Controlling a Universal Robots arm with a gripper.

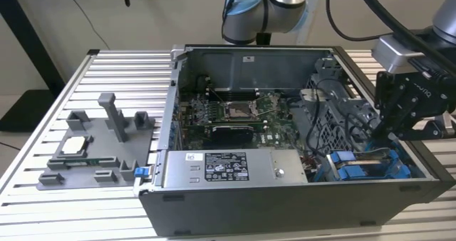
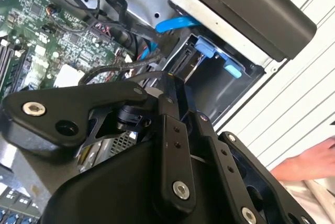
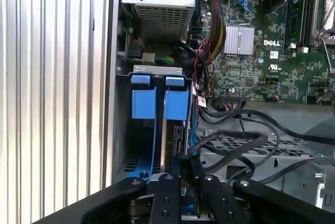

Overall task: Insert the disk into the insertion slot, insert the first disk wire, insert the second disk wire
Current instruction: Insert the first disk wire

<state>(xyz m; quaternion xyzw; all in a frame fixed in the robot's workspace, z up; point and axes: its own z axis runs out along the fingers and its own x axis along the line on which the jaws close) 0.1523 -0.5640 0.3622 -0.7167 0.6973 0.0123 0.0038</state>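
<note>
**Gripper [image 3: 183, 164] down in the drive cage [image 3: 157, 70]**

It hangs right at the disk [image 3: 174, 139]; its jaws are closed. The disk stands in its slot, in its blue frame [image 3: 177, 104], beside a second blue frame [image 3: 144, 103]. Probably the insertion step. Seating it calls for straight travel, clear of the black cables [image 3: 235, 145].

Wall: you are facing a plain beige wall [image 1: 164, 16].
Table: a ribbed metal table [image 1: 42, 214] is spanning your workspace.
Post: a black post [image 1: 29, 40] is slanting at the exterior view's left.
</note>
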